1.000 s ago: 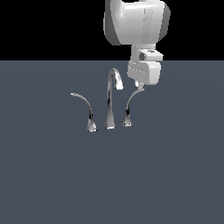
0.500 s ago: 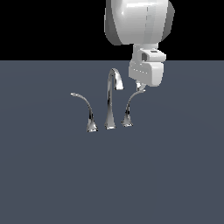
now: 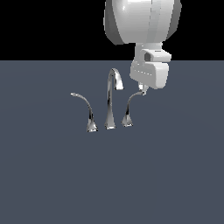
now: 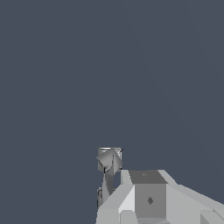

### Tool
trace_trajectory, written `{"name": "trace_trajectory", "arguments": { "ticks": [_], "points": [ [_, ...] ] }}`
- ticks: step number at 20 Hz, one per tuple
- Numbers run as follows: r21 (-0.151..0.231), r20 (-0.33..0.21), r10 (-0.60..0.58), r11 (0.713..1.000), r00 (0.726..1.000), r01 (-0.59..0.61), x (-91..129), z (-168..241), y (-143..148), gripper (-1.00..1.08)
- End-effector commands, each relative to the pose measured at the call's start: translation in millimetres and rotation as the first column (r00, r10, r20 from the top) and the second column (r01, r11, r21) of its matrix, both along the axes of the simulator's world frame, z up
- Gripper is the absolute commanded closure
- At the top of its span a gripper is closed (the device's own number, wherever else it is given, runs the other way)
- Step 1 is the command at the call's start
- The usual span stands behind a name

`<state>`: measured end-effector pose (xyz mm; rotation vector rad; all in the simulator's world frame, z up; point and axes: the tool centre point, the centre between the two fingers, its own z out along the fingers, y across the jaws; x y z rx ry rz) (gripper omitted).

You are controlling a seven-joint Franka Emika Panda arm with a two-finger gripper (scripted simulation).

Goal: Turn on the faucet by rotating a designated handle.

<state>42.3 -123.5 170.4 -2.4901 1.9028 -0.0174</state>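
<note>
The tool [image 3: 142,91] has lowered onto the designated handle [image 3: 130,106].

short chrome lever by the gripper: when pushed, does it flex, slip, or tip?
The short lever looks rigid: thin, curved metal on a flared base, so it probably swivels rather than bends. Its polished, narrow tip could let the gripper slide off. Tipping seems unlikely; the base sits flat on the surface.

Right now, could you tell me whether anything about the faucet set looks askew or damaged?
Nothing stands out. The spout and both levers stand upright on their bases, and the claw sits at the tip of the shorter lever.

Spout [image 3: 110,98] between long lever [image 3: 85,109] and designated handle [image 3: 130,108].
</note>
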Motion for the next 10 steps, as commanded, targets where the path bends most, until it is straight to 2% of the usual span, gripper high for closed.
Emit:
{"name": "trace_trajectory", "arguments": {
  "ticks": [1,3,4,10],
  "points": [
    [0.001,-0.012,-0.003,1.000,1.000,0.003,-13,0,0,1.08],
    [0.001,-0.013,-0.003,1.000,1.000,0.003,-16,0,-1,1.08],
    [0.000,-0.006,-0.006,1.000,1.000,0.006,-11,0,-3,1.08],
    [0.000,-0.009,-0.005,1.000,1.000,0.005,-26,0,14,1.08]
  ]
}}
